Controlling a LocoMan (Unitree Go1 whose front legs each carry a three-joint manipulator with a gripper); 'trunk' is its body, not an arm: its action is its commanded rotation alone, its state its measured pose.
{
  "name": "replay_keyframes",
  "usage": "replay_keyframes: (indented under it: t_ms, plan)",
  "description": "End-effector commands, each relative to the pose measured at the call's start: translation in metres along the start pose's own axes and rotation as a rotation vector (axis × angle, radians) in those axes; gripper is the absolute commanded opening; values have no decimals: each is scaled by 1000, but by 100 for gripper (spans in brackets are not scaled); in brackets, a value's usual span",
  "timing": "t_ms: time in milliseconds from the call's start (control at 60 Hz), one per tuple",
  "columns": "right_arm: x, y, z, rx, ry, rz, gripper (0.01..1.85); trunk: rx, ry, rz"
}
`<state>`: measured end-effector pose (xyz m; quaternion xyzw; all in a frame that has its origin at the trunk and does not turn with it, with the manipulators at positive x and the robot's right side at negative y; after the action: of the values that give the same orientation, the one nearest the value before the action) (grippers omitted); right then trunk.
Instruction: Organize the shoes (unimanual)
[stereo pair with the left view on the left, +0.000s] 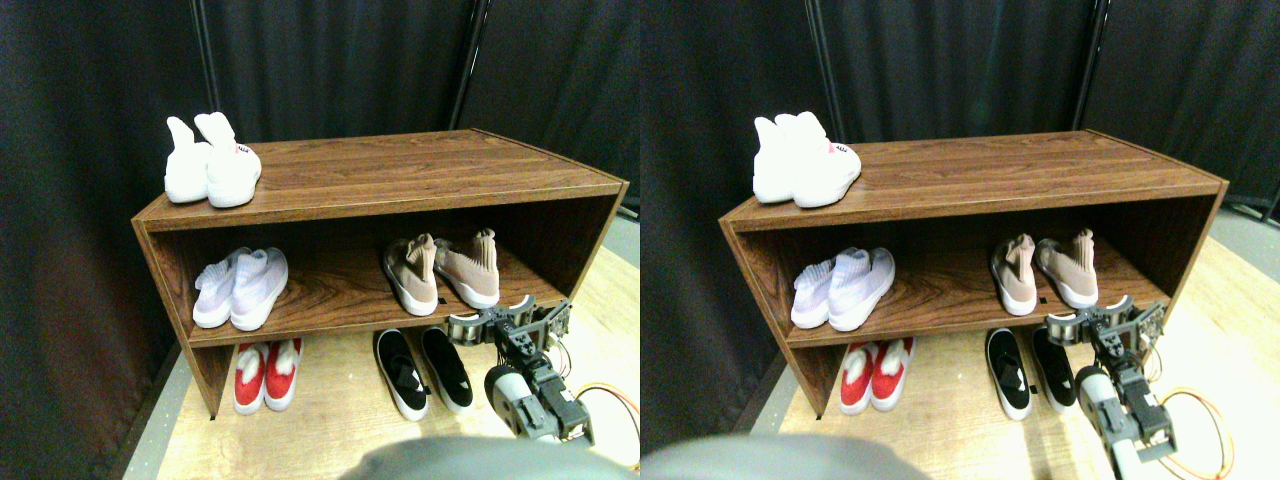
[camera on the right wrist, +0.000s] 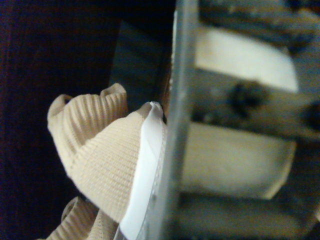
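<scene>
Dark curtains behind; my claw (stereo pair with the left view on the left: 510, 325), state unclear, sits at the shelf (stereo pair with the left view on the left: 350, 310) edge, pink shoes (stereo pair with the left view on the left: 445, 270) just beyond, heels toward it.

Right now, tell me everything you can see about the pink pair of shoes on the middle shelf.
The pink pair of shoes is two dusty-pink ribbed-knit sock-shoes with tall cuffs and white soles. They stand upright on the right part of the wooden rack's middle shelf, heels toward the front and splayed apart. The right claw sits just in front of the right shoe, by the shelf's front edge; whether it touches the sole cannot be told.
</scene>
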<state>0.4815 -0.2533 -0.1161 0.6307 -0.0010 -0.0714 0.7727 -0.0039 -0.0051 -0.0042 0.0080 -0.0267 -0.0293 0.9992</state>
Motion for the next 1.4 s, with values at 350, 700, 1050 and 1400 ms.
replay_keyframes:
  t_ms: [350, 700, 1050, 1400]
  plan:
    - [-53, 18, 7, -5, 46, 43, 171, -14, 7, -6]
    - [-86, 56, 45, -110, 31, 220, 155, -14, 3, -11]
    - [-79, 81, 82, -233, -215, 329, 6, -16, -2, -13]
    - [-26, 66, 84, -156, -250, 238, 6, -34, 2, -5]
